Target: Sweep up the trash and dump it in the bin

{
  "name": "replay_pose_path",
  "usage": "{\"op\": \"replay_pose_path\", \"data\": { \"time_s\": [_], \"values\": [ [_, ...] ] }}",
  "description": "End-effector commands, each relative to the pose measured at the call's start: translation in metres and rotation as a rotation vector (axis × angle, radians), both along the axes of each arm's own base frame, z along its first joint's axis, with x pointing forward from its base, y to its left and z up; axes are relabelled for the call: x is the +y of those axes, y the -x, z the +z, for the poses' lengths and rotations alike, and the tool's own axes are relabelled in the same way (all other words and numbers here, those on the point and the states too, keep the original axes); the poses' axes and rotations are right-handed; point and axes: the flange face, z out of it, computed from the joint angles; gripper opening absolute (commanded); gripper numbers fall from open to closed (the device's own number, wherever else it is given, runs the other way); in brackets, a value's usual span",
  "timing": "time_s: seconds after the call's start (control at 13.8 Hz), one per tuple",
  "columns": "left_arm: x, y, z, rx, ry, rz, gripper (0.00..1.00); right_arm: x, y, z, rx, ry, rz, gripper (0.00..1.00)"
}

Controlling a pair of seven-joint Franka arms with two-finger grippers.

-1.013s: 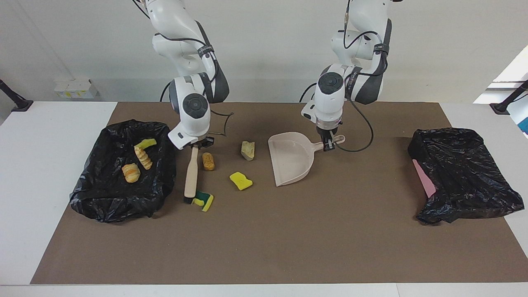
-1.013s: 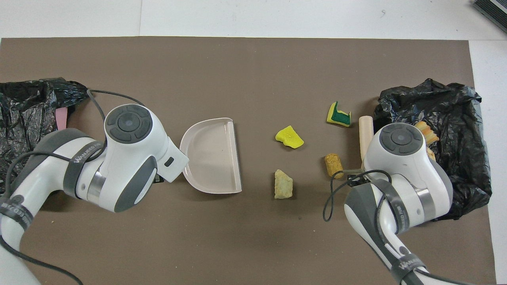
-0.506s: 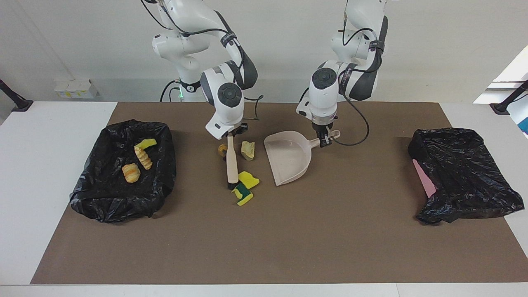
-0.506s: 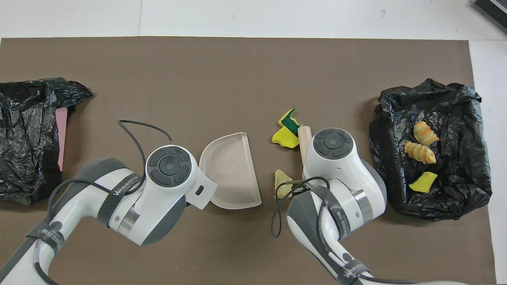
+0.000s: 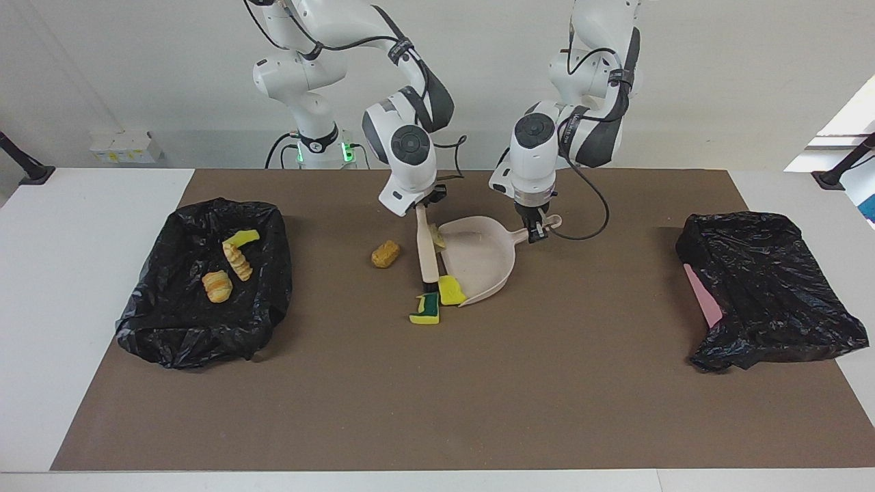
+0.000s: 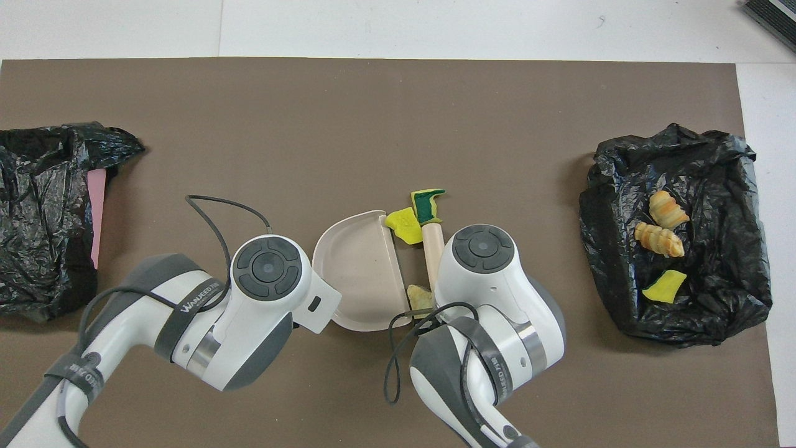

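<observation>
- Since the earlier frames, the right end effector has carried the brush from beside the trash-holding bin across to the dustpan; the left end effector and the pan have shifted toward it to meet the stroke.
- Right end effector: clamped on the top of the brush handle; bristle end down on the mat at the pan's open lip.
- Left end effector: closed on the dustpan handle; pan resting flat on the mat.
- Trash at the pan: yellow sponge piece on the lip; yellow-green sponge just outside it, touching the brush tip; pale crusty lump at the pan mouth beside the brush handle.
- Trash left out: one golden bread piece alone on the mat, between the brush and the trash-holding bin; judged missed by this stroke.
- Trash already binned: three pieces in the black-lined bin at the right arm's end.
- Advice for the step: keep the pan lip pressed flat so sponges do not slide under; finish the stroke into the pan, then return for the stray piece.
- Surface and room: brown mat over a white counter; second black bag with a pink edge showing, at the left arm's end; plain pale wall above.
</observation>
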Motion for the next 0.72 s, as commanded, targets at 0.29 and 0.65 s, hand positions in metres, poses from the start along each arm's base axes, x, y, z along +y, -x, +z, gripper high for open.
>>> {"op": "replay_pose_path", "data": {
  "time_s": [0.29, 0.65],
  "values": [
    [-0.002, 0.006, 0.000, -0.043, 0.022, 0.004, 0.00, 0.027, -0.004, 0.062, 0.010, -0.062, -0.024, 0.00],
    [0.001, 0.007, -0.002, -0.039, 0.019, 0.007, 0.00, -0.012, -0.015, 0.074, -0.013, 0.052, -0.012, 0.00]
  ]
}}
